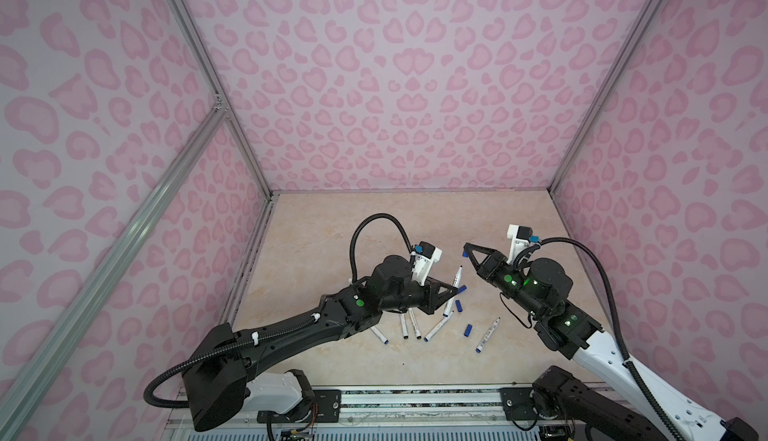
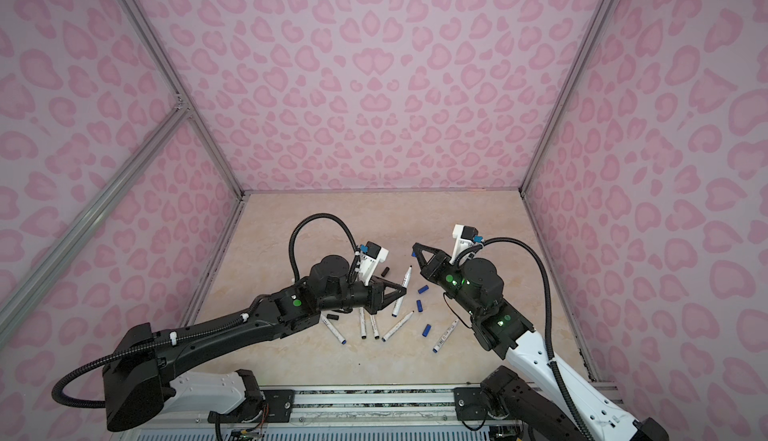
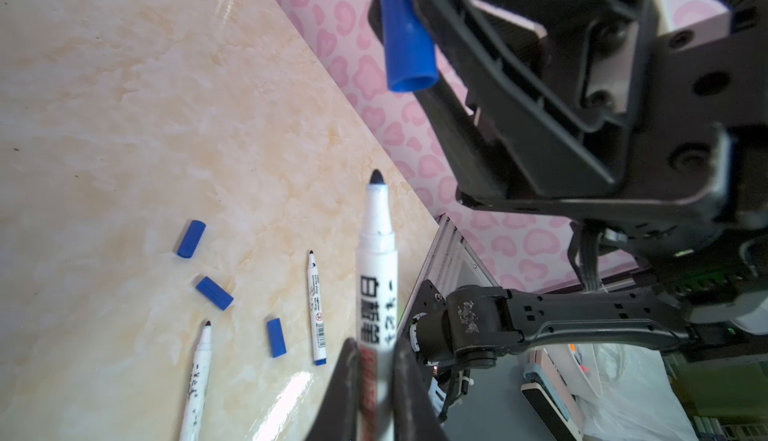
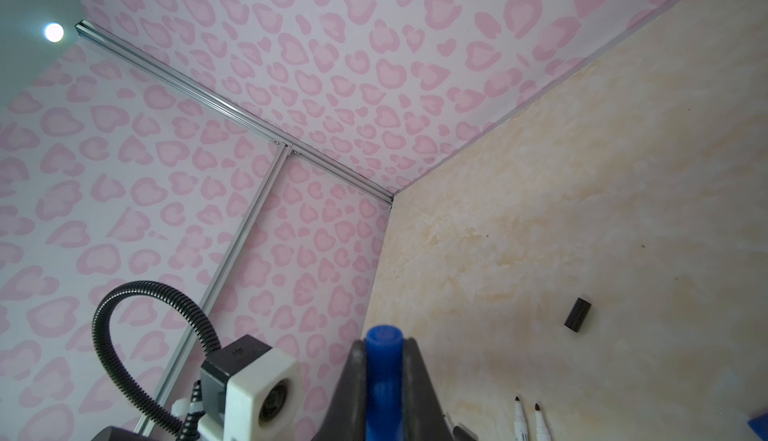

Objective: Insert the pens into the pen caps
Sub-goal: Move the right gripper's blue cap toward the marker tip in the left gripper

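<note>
My left gripper (image 1: pixel 456 287) (image 3: pixel 376 349) is shut on a white pen (image 1: pixel 457 279) (image 3: pixel 377 247), whose dark tip sticks out beyond the fingers. My right gripper (image 1: pixel 466 247) (image 4: pixel 384 347) is shut on a blue pen cap (image 4: pixel 384 362) (image 3: pixel 406 39). In the left wrist view the cap's open end faces the pen tip with a gap between them. Several other pens (image 1: pixel 488 335) (image 1: pixel 438 326) (image 1: pixel 414 323) lie on the table. Loose blue pen caps (image 1: pixel 459 305) (image 1: pixel 468 330) lie among them, and black pen caps (image 2: pixel 385 271) (image 2: pixel 332 317) lie near the left arm.
The beige marbled table (image 1: pixel 332 231) is boxed in by pink patterned walls (image 1: pixel 395 85) at the back and both sides. An aluminium rail (image 1: pixel 415 401) carrying both arm bases runs along the front edge. Pens and caps lie between the arms.
</note>
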Action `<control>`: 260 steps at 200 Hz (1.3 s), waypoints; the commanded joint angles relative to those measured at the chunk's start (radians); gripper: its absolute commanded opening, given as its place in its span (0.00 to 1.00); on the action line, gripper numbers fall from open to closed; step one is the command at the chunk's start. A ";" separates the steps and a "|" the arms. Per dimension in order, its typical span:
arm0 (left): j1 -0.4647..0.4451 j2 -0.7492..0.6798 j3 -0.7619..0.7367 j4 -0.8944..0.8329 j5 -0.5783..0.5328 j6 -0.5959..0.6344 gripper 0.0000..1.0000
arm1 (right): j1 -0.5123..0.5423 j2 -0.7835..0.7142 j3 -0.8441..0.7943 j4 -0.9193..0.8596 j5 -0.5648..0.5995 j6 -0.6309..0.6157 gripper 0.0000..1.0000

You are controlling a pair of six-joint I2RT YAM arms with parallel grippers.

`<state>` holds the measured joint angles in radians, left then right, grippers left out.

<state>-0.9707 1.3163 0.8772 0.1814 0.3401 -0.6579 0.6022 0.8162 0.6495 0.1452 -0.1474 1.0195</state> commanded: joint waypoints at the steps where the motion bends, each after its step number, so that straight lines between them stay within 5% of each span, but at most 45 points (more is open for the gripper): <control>1: 0.000 -0.002 0.017 0.037 0.000 0.004 0.04 | 0.030 0.018 0.006 0.060 0.053 0.005 0.10; 260: 0.000 -0.038 -0.023 0.015 -0.077 0.008 0.04 | 0.082 0.037 -0.025 0.060 0.115 0.004 0.10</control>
<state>-0.9714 1.2900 0.8627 0.1802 0.2710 -0.6533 0.6827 0.8558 0.6300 0.1780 -0.0483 1.0286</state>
